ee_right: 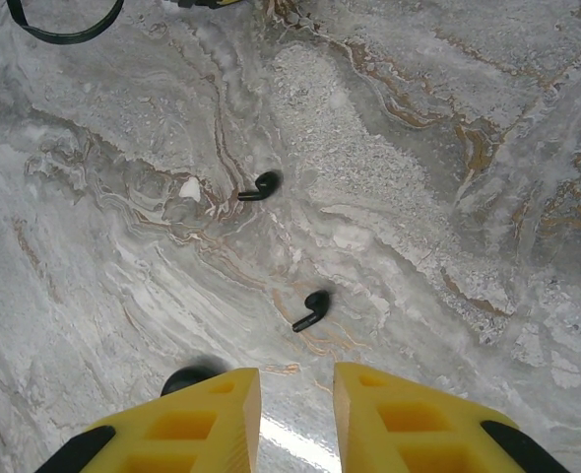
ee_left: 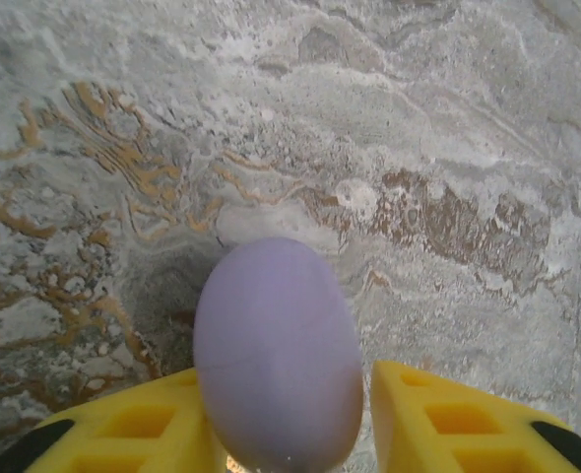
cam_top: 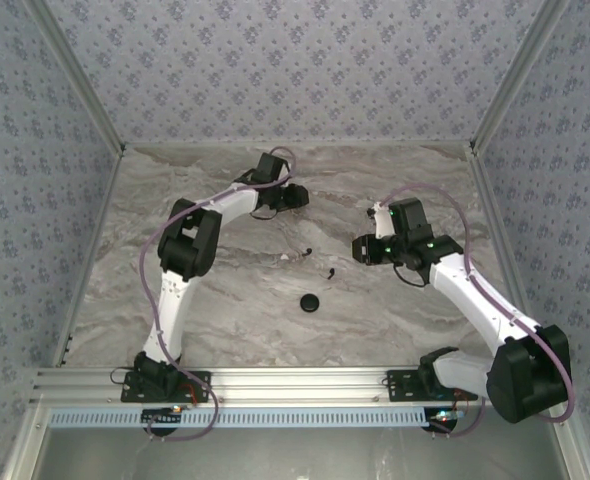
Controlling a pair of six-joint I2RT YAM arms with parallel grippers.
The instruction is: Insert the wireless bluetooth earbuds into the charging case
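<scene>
Straddling a smooth lavender egg-shaped case [ee_left: 276,345], the left tool [ee_left: 289,394] looks released, so the case may roll; the right tool [ee_right: 295,384], parted and empty, faces two black stemmed earbuds [ee_right: 312,308] at 12 o'clock on the marble table [ee_right: 468,246], easily flicked by a skewed pinch

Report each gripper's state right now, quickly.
Left gripper: slightly open, lavender case between its fingers, gap beside one.
Right gripper: open, holding nothing.
</scene>
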